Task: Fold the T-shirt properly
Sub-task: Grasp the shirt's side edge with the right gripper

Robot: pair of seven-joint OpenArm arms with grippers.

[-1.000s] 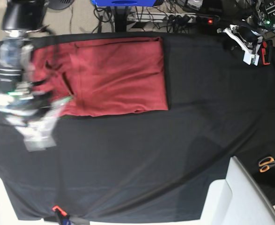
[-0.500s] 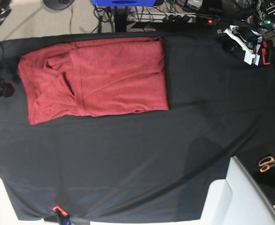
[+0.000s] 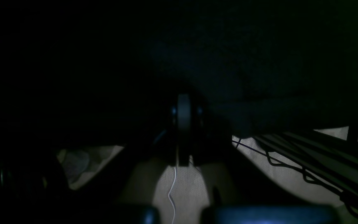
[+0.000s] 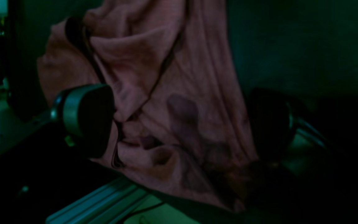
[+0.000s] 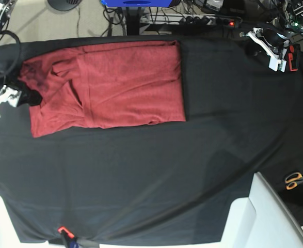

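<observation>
The brick-red soft knit T-shirt (image 5: 107,85) is laid on the black cloth-covered table (image 5: 192,170), toward its upper left in the base view, partly folded into a rough rectangle; a rumpled, bunched section is seen at its left end. The right gripper (image 4: 179,124) is positioned at that left edge with jaws spread wide around the crumpled fabric, nothing pinched yet. In the right wrist view the cloth is seen between the two pads (image 4: 85,118), though the picture is dark, so whether a pad touches the fabric cannot be told for sure. The left gripper (image 5: 275,49) is parked at the table's far upper right, well apart from the shirt, jaws closed on nothing; its wrist view is nearly black.

The step in hand is judged to be a grasp on the left end for another fold. A clean grasp is best made on all bunched layers together at the edge, not a single ply, and the black cloth beneath should be kept out of the pinch.
</observation>
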